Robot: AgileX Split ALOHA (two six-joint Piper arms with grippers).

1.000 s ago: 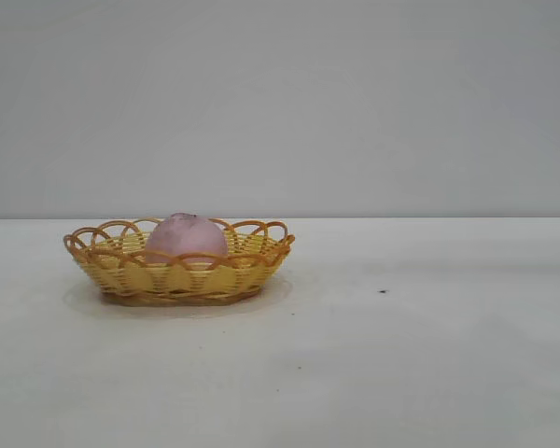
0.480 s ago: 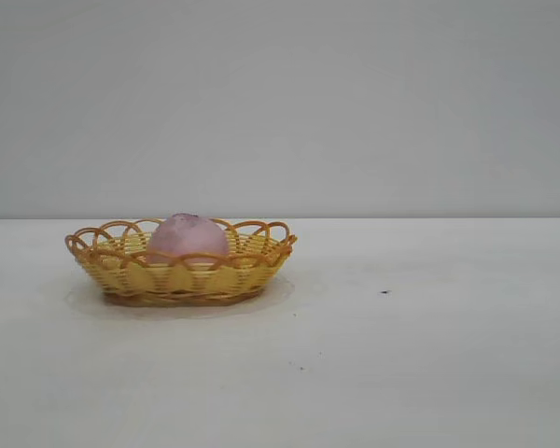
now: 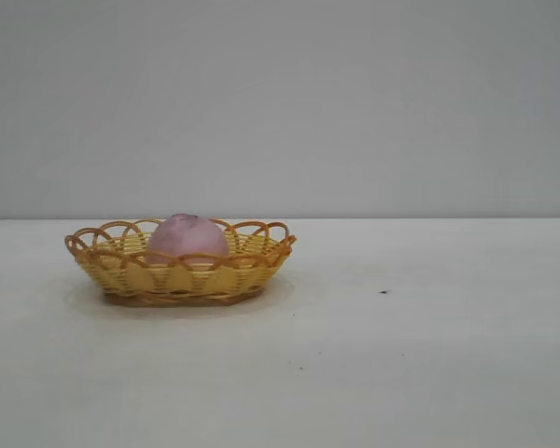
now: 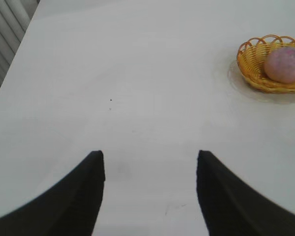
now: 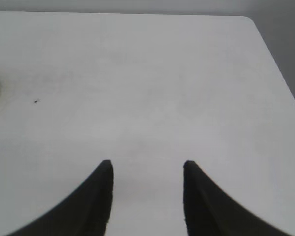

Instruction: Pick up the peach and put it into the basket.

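Left gripper (image 4: 150, 167): its two dark fingers (image 4: 83, 196) stood spread wide apart over bare table, with nothing between them and nothing touching them. It was held well away from the basket, which showed only far off in the left wrist view.

Right gripper (image 5: 147, 174): its fingers (image 5: 96, 196) were likewise parted, a clear gap of white table between the tips. It held nothing and touched nothing.

Peach (image 3: 187, 236): it sat inside the basket, roughly at the middle, its rounded pink top rising above the rim. The left wrist view (image 4: 284, 64) showed it resting in the hollow, free of either gripper.

Basket (image 3: 121, 271): it stood flat on the table at the left side of the exterior view, its orange looped rim running all round the peach. Only part of it (image 4: 253, 73) came into the left wrist view, cut off at the frame edge.

Table (image 3: 429, 355): white and plain, carrying the basket. A small dark speck (image 3: 383, 292) lay on it, well apart from the basket, toward the right arm's side.

Arms: neither arm appeared in the exterior view.
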